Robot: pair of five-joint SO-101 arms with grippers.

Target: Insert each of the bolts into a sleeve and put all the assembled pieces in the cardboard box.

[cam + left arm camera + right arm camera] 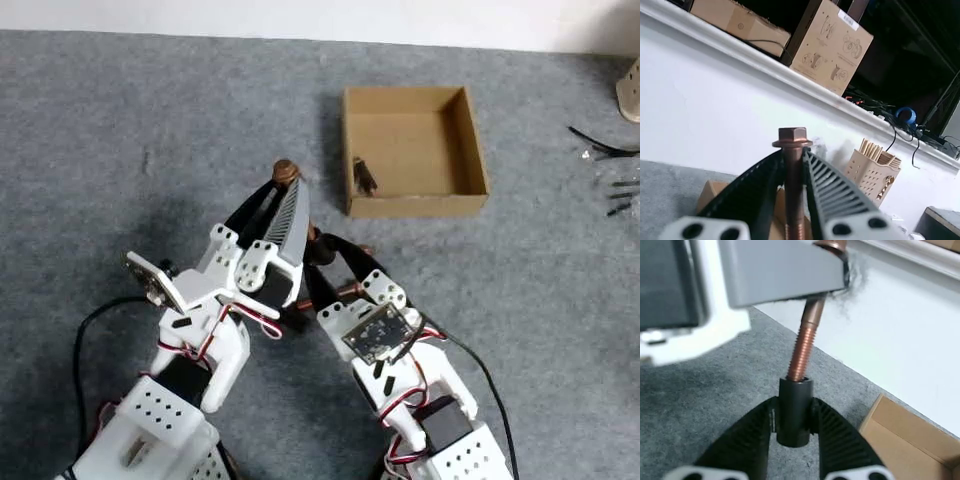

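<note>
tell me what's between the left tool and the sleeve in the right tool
The copper bolt: its threaded shank runs from the left tool to the mouth of the sleeve in the right tool, per the right wrist view.

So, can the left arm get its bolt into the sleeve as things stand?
Probably yes. The left claw holds the bolt, its threaded tip at the mouth of the sleeve, which the right claw grips. Nothing lies between.
</note>
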